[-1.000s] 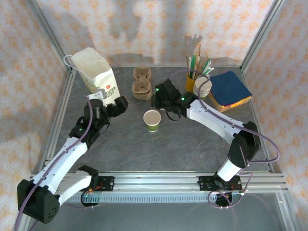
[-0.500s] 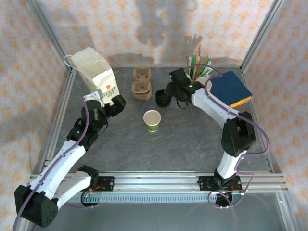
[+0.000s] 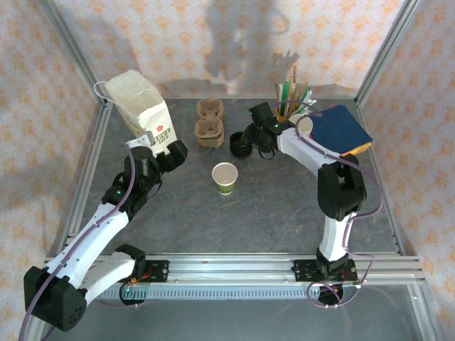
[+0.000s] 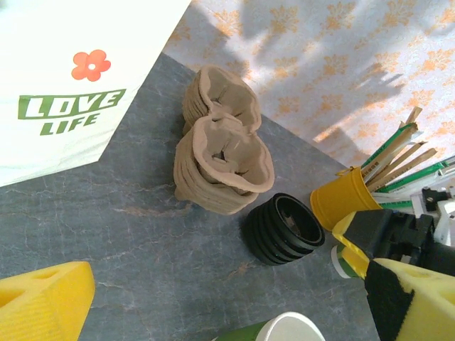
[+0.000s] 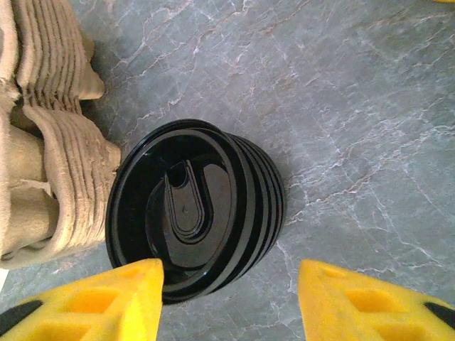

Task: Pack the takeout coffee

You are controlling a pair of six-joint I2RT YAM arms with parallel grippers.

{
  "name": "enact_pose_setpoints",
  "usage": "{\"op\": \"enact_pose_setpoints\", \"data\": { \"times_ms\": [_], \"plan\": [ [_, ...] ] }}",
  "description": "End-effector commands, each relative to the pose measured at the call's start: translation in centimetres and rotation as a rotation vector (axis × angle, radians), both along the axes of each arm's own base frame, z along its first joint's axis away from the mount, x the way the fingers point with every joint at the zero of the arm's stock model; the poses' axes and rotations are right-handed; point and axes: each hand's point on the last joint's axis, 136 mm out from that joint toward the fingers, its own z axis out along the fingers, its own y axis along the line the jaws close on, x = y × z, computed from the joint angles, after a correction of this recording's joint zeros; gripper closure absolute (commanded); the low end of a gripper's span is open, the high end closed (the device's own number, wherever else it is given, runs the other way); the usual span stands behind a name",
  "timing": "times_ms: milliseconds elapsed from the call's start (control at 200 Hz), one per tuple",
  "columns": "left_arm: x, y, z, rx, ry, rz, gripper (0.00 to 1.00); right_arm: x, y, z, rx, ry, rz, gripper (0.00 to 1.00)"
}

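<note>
Right arm came down and its right gripper (image 5: 227,284) hung over the lid stack (image 5: 195,206), jaws apart on either side of it, holding nothing. Left gripper (image 3: 168,148) sat well to the left of the lid stack by the paper bag (image 3: 142,106), jaws wide, empty. Coffee cup (image 3: 225,177) stood upright, no lid on it, near side of the lid stack, a bit left. Risks, my guess: the lids were nested and tilted, so a pinch could lift several or skid the pile. One finger was close to the pulp trays (image 4: 224,160), just left of the lid stack, and could snag them. Yellow cup (image 4: 341,202) was back and right of the stack, open table between. Open table (image 3: 270,206) lay on the near side, good room for the carry to the cup.
</note>
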Motion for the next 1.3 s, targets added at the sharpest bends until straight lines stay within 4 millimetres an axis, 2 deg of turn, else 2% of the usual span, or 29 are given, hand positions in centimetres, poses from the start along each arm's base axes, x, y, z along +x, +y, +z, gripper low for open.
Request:
{"op": "enact_pose_setpoints", "data": {
  "times_ms": [0,365,506,716,831,1291],
  "plan": [
    [0.0,0.5,1.5,0.001,-0.047,0.030,0.01,1.0,0.6,0.4,0.035,-0.008,-0.002,0.50],
    [0.0,0.7,1.5,0.013,-0.043,0.040,0.01,1.5,1.2,-0.5,0.053,0.010,0.004,0.59],
    [0.0,0.8,1.6,0.017,-0.047,0.044,0.01,1.6,1.2,-0.8,0.054,0.017,0.003,0.59],
    [0.0,0.8,1.4,0.020,-0.039,0.043,0.01,1.9,1.1,-0.9,0.059,0.017,0.002,0.60],
    [0.0,0.8,1.3,0.021,-0.038,0.044,0.01,2.0,1.2,-0.9,0.063,0.015,0.003,0.65],
    [-0.1,1.0,0.9,0.026,-0.027,0.050,0.01,2.5,1.3,-1.1,0.067,0.019,0.009,0.71]
  ]
}}
